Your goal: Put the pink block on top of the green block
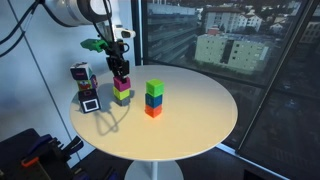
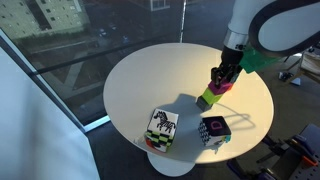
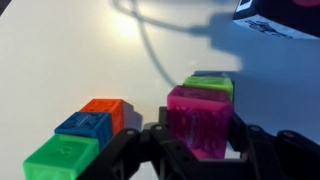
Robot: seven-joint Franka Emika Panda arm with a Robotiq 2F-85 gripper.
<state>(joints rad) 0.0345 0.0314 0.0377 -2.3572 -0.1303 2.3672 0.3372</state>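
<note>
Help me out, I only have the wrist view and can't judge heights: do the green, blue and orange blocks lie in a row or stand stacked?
Observer: Stacked. In an exterior view the green block tops the blue block, which sits on the orange block.
Operator: Is pink lifted yet?
Observer: It seems not: the pink block looks to rest on a lime block, with the gripper around it.
Operator: Anything else close by?
Observer: Three patterned cubes, on the side of the lime block away from the green block.
</note>
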